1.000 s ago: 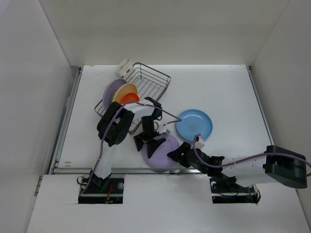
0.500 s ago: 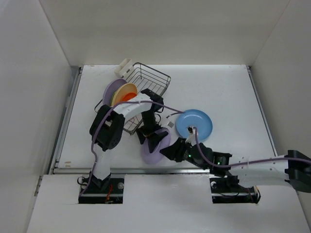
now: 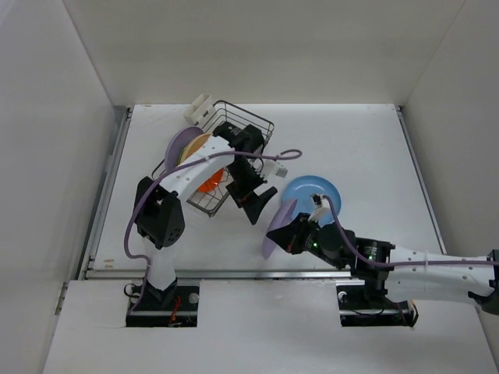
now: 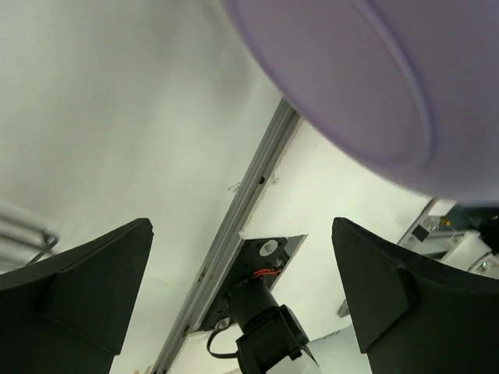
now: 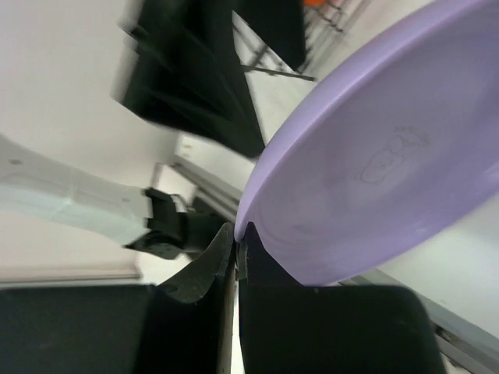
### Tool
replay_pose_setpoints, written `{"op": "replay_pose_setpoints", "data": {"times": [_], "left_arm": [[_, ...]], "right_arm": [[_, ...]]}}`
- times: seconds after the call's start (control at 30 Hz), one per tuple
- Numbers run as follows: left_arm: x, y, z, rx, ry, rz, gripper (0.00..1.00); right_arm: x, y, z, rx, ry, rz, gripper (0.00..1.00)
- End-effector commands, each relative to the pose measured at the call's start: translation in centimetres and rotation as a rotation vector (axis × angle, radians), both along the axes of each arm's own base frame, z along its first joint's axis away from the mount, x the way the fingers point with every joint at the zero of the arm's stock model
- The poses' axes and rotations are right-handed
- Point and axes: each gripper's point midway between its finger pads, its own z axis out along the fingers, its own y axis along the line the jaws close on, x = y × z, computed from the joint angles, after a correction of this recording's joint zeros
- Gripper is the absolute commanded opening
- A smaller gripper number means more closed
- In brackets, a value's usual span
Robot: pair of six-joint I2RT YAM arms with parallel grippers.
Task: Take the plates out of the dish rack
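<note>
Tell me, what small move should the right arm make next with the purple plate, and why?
Probably swing the right end effector toward the blue plate and lower the lavender plate flat onto it. It is clamped by its rim, tilted on edge out of the dish rack, and the left end effector is open, apart from it.

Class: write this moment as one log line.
left gripper: open, empty | right gripper: shut on lavender plate | blue plate: on table | dish rack: holds plates
</note>
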Motion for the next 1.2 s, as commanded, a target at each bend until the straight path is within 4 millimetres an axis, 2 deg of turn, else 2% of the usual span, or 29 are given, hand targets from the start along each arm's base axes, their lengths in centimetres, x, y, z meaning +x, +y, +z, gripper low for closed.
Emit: {"op": "replay_pose_setpoints", "data": {"times": [0.0,0.03,0.07,0.1,0.13,0.2,0.23,0.27,0.3,0.33,0.37,0.47,0.5,0.63,0.67,0.73,0.8,0.83,0.9,1.0,1.07,1.17], "left_arm": [[0.5,2.3,6.1,-0.025,-0.022,0.104,0.99],[1.2,2.8,7.3,-0.039,-0.059,0.134,0.99],[2.1,3.5,8.6,-0.051,-0.128,0.165,0.99],[3.1,4.6,9.6,-0.051,-0.168,0.215,0.99],[3.8,5.2,11.0,-0.064,-0.227,0.253,0.99],[5.3,7.2,12.7,-0.071,-0.348,0.327,0.99],[5.6,7.8,12.9,-0.068,-0.363,0.361,0.99],[5.8,8.4,13.2,-0.076,-0.378,0.39,0.99],[6.1,9.5,13.7,-0.08,-0.413,0.428,0.99],[6.6,9.7,13.7,-0.088,-0.426,0.458,0.99],[6.8,10.1,12.9,-0.073,-0.408,0.471,0.99],[7.5,11.6,11.6,-0.019,-0.401,0.523,0.99],[7.7,12.0,11.3,-0.011,-0.393,0.537,0.99],[8.5,13.8,10.7,-0.008,-0.389,0.617,0.99],[8.8,14.2,11.0,-0.026,-0.411,0.637,0.99],[8.7,14.8,11.0,-0.014,-0.431,0.651,0.99],[9.0,15.3,10.8,0.0,-0.439,0.664,0.99],[8.8,15.3,10.8,-0.001,-0.441,0.664,0.99],[8.9,15.8,10.8,0.009,-0.449,0.667,0.99],[9.0,16.0,10.8,0.011,-0.449,0.676,0.99],[8.9,16.1,10.1,0.019,-0.434,0.675,0.99],[9.4,16.2,9.7,0.035,-0.427,0.675,0.99]], "right_arm": [[1.0,-0.2,4.1,-0.028,-0.034,-0.056,0.0],[1.2,-0.8,2.5,-0.14,-0.02,-0.071,0.0],[1.5,-1.3,2.8,-0.179,-0.018,-0.093,0.0],[2.3,-1.8,5.5,-0.168,-0.037,-0.144,0.0],[2.5,-2.9,4.3,-0.277,-0.026,-0.169,0.0],[3.4,-4.2,5.8,-0.317,-0.04,-0.243,0.0],[3.7,-4.5,8.0,-0.3,-0.05,-0.265,0.0],[3.9,-5.0,7.4,-0.368,-0.048,-0.278,0.0],[4.1,-5.3,7.7,-0.388,-0.052,-0.293,0.0],[4.9,-5.8,8.8,-0.392,-0.058,-0.335,0.0],[5.2,-6.3,7.4,-0.483,-0.043,-0.345,0.0],[6.8,-7.4,6.3,-0.609,-0.004,-0.385,0.0],[7.0,-7.6,4.1,-0.724,0.024,-0.377,0.0],[9.0,-9.0,0.1,-0.929,0.119,-0.373,0.0],[9.9,-9.7,-0.3,-0.948,0.149,-0.383,0.0],[12.0,-9.1,-0.8,-0.965,0.123,-0.352,0.0],[14.2,-9.9,-1.2,-0.957,0.144,-0.37,0.0],[15.5,-9.4,-1.2,-0.936,0.137,-0.369,0.0],[16.9,-9.7,-1.7,-0.94,0.155,-0.339,0.0],[17.9,-9.3,-4.0,-0.964,0.199,-0.276,0.0],[18.3,-10.1,-6.4,-1.01,0.248,-0.268,0.0],[18.0,-9.7,-7.5,-1.002,0.281,-0.213,0.0]]}}
